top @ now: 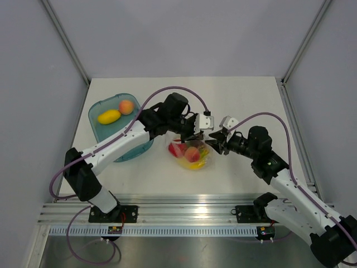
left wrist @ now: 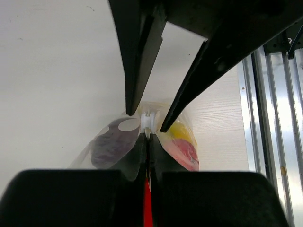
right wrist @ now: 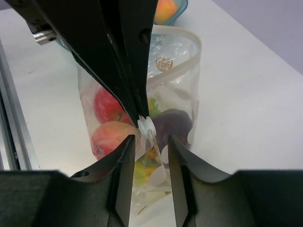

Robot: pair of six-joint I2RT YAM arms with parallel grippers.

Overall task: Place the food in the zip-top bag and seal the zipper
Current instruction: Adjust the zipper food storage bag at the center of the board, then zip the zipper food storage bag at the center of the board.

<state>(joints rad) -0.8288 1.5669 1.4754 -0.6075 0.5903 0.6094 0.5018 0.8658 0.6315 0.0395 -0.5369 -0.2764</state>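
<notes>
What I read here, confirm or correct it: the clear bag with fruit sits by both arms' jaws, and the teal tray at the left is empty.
One point is wrong: the teal tray is not empty. The top external view shows a yellow fruit and a peach in it. The rest holds: the clear bag with fruit sits by both arms' jaws.

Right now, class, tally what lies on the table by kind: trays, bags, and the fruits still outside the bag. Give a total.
Tray: 1
Bag: 1
Fruits outside the bag: 2, a yellow fruit and a peach, both in the tray
Total: 4
The fruits inside the bag overlap too much to count.
</notes>
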